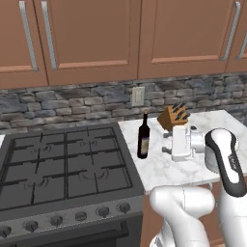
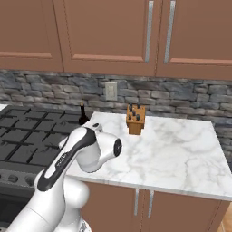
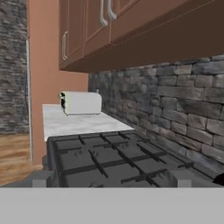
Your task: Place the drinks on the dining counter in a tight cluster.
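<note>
A tall dark wine bottle (image 1: 143, 140) with a cream label stands upright on the small marble counter (image 1: 164, 171), close to its left edge beside the stove. In the right base view, the bottle's (image 2: 83, 117) neck and shoulder rise behind my arm. My gripper (image 1: 167, 147) hovers low over that counter just right of the bottle, pointing left toward it and apart from it. Its jaws are open with nothing between them. In the hand view the gripper (image 3: 111, 179) looks out across the stove, its tips set wide apart. The dining counter is out of view.
A black gas stove (image 1: 62, 164) sits to the left of the counter. A wooden knife block (image 1: 173, 117) stands at the back near the stone backsplash (image 1: 72, 103). Brown wall cabinets (image 1: 91, 38) hang overhead. Beyond the stove, a white toaster (image 3: 81, 103) rests on another marble top.
</note>
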Controlling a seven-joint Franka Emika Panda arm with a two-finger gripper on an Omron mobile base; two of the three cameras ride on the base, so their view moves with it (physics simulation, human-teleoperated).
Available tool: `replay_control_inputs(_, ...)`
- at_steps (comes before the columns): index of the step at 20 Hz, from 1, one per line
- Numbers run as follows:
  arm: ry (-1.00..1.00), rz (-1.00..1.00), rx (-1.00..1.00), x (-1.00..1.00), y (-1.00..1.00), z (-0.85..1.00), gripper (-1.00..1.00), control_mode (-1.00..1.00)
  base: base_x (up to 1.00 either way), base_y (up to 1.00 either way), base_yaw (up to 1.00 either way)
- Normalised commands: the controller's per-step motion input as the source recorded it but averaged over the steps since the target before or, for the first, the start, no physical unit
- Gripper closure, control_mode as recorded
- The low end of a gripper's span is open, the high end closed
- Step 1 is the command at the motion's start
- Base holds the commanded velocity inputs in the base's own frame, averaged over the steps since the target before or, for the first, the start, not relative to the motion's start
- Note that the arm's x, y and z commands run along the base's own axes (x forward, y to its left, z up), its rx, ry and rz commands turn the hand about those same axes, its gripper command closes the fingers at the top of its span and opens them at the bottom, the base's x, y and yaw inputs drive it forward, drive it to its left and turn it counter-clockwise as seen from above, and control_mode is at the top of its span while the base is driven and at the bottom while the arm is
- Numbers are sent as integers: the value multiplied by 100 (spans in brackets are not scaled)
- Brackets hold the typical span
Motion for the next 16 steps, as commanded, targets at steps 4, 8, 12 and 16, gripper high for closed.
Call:
replay_control_inputs(4, 0, -5, 0, 41, -11, 5, -100, -100, 0, 0, 0)
replay_control_inputs(8, 0, -2, 0, 48, -3, 4, -100, -100, 0, 0, 0)
replay_control_inputs(12, 0, 0, 0, 33, -17, 7, -100, -100, 0, 0, 0)
replay_control_inputs(16, 1, 0, 0, 29, -15, 7, -100, -100, 0, 0, 0)
